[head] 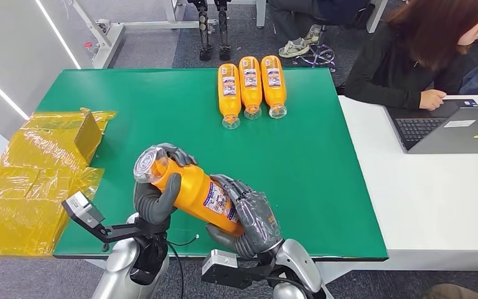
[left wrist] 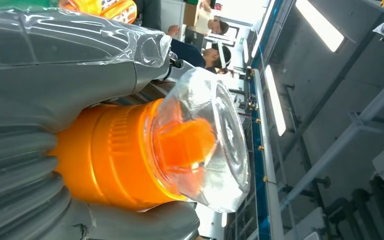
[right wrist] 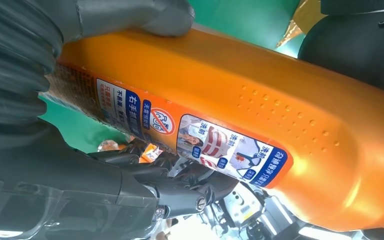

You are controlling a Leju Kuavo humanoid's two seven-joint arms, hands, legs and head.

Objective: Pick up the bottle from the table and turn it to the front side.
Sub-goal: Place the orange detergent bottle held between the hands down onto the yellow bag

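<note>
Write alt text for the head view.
Both robot hands, left hand and right hand, hold an orange bottle tilted above a green table. Three more orange bottles lie side by side at the far edge.

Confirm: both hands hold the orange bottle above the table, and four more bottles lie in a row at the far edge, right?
Not quite. The head view shows three bottles in that row, not four. The rest holds: left hand and right hand hold the orange bottle above the green table.
</note>
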